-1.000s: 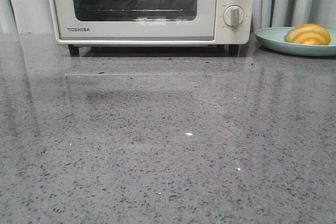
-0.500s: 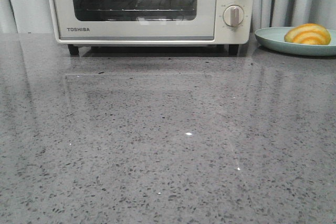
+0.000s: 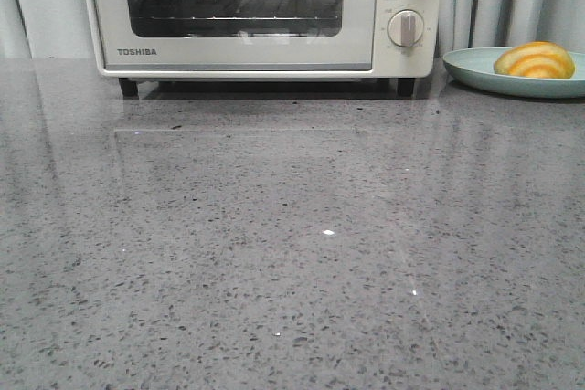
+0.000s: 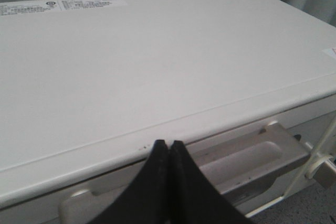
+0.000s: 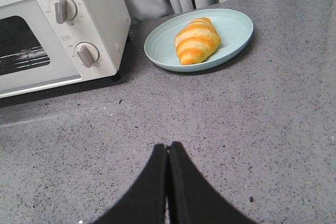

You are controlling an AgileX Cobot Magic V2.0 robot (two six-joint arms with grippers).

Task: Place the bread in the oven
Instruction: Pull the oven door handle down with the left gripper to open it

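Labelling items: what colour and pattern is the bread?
Golden-orange with paler cream stripes; the bread shows best in the right wrist view.

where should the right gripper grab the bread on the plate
Grip the bread across its narrow middle, coming down from above. It lies flat and alone on the pale blue plate, whose raised rim blocks a low side approach. The right gripper, now shut, must open first.

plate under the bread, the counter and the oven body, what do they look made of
Plate: matte pale blue-green, probably plastic or glazed ceramic; its smooth, even surface doesn't settle which.
Counter: polished grey speckled stone or quartz composite, mirroring the oven.
Oven body: cream painted sheet metal by its smooth satin top, with a glass door window.
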